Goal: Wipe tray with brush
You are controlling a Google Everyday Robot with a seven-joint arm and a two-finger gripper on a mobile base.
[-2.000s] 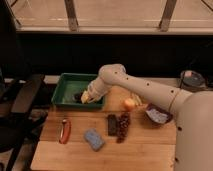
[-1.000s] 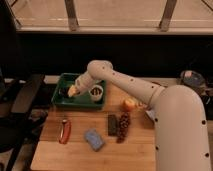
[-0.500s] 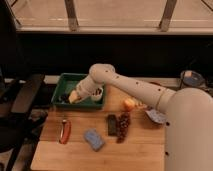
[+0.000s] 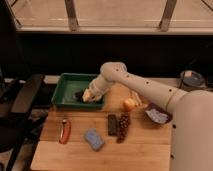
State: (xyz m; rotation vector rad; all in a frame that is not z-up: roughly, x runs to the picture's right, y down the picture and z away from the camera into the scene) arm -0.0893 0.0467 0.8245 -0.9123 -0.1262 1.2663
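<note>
The green tray (image 4: pixel 67 82) stands at the back left of the wooden table. My white arm reaches from the right down into its right half. My gripper (image 4: pixel 87 96) is low inside the tray near its front right corner. A dark shape (image 4: pixel 79 94), seemingly the brush, moves along with the gripper, right at its tip. The gripper holds it.
On the wooden table (image 4: pixel 140 150) lie a red-handled tool (image 4: pixel 64 131), a blue sponge (image 4: pixel 93 139), a flat black block (image 4: pixel 112 125), dark grapes (image 4: pixel 123 127) and an apple (image 4: pixel 129 104). A purple bowl (image 4: pixel 157 114) is at the right. Black chairs (image 4: pixel 25 97) stand to the left.
The gripper has swept back and forth inside the tray: left toward the middle, then back right to the front right corner now.
</note>
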